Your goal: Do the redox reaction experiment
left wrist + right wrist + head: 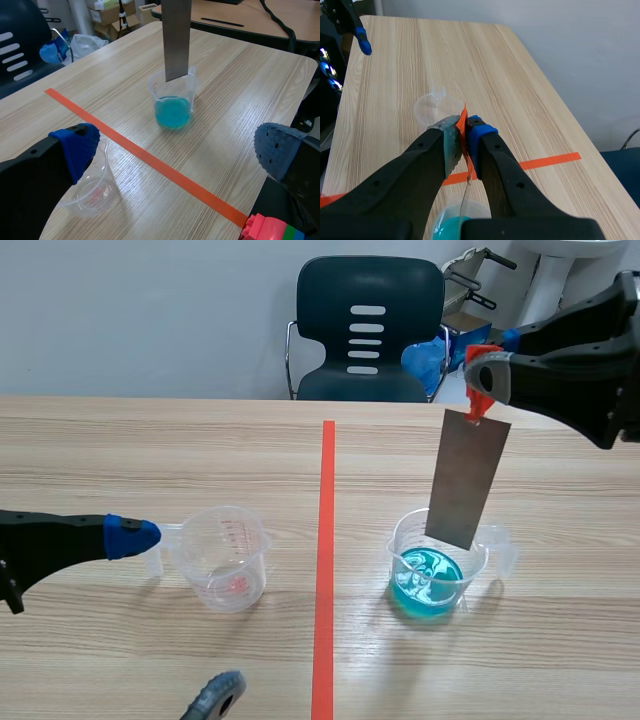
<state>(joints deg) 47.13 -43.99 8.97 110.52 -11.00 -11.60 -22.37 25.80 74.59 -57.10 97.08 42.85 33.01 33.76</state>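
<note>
A clear beaker of blue liquid [432, 580] [173, 107] stands right of the orange tape line. Above it hangs a grey metal strip [467, 480] [177, 35], its lower edge at about rim height and clear of the liquid. My right gripper [483, 370] [465, 140] is shut on the orange tab [481, 395] [463, 122] at the strip's top. An empty clear beaker [225, 558] [92, 187] [437, 107] stands left of the line. My left gripper [172, 617] [177, 150] is open well above the table, one blue pad [130, 536] beside that beaker's spout.
The orange tape line [325, 560] runs down the middle of the wooden table [120, 460]. A dark chair [368, 330] stands behind the far edge. Small coloured blocks [267, 229] show under my left gripper.
</note>
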